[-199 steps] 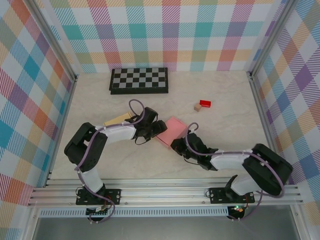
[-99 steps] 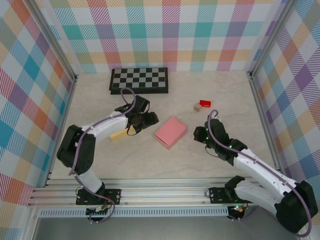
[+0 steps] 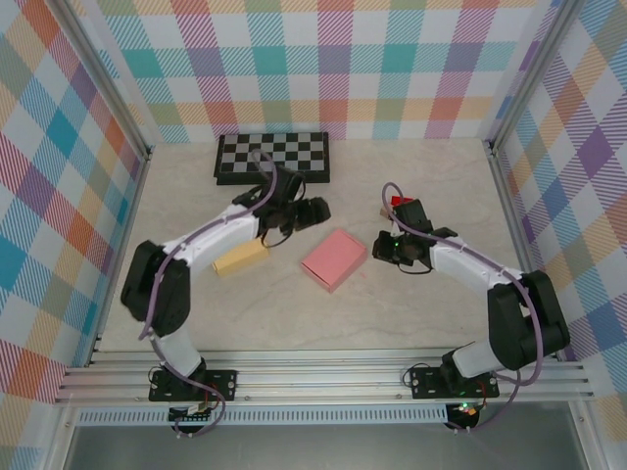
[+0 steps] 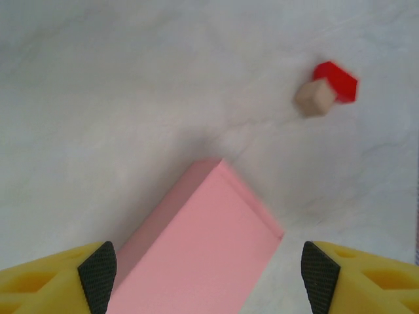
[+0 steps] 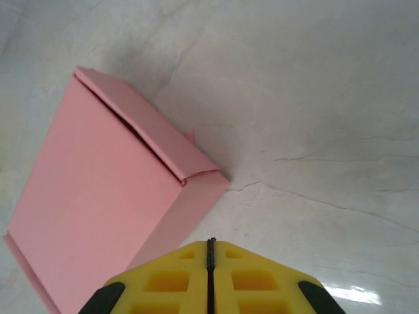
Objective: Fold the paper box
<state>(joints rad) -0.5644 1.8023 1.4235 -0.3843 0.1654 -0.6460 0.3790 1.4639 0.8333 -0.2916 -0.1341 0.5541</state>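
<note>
Pink paper box (image 3: 334,258) lies flat mid-counter (image 3: 245,313), lid down, nothing touching it. Left gripper (image 3: 315,209) hovers just far-left of it, spread, empty. Right gripper (image 3: 382,249) sits just right of it, pressed together, empty. Looks like the closing step: the end flap seam shows a slight lip. The next move probably needs a firm press along that edge.

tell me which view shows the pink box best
Right wrist: the pink box is close, with its folded flap and tucked edge visible. Top external shows the whole box, small, flat on the table. Left wrist shows one end, cropped.
</note>
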